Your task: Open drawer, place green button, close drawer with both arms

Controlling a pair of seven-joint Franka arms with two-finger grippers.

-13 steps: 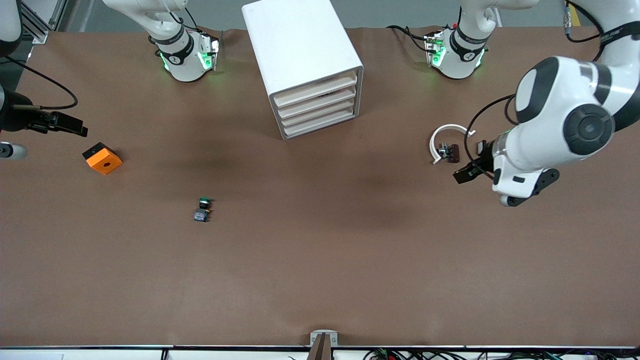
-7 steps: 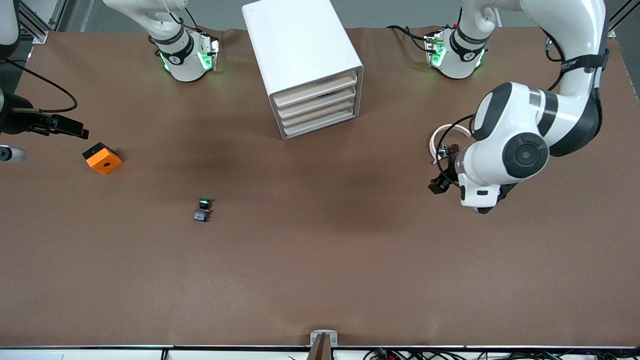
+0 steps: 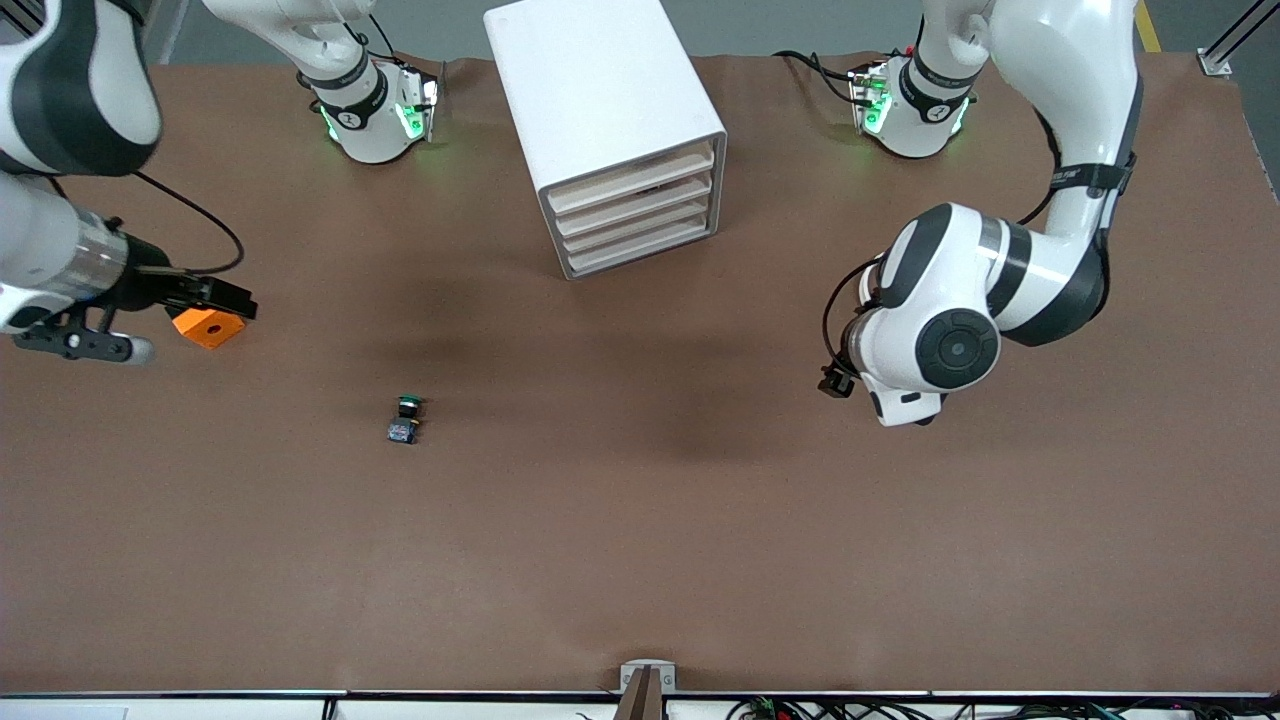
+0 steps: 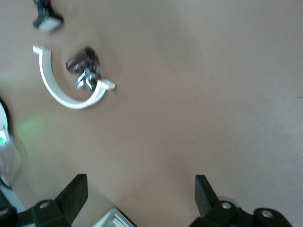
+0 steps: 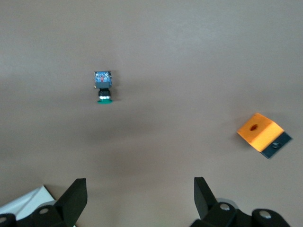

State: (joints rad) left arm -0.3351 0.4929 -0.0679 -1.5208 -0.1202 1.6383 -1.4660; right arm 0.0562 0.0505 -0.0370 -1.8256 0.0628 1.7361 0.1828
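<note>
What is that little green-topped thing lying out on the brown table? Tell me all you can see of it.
It is the button, a tiny push-button part: a round green cap on a dark blue-black body, apparently plastic, with a speck of red on the body in the right wrist view. It lies on its side on the bare brown table, cap toward the robots' bases. Nothing touches it. It sits nearer the front camera than the white cabinet and the orange block.
</note>
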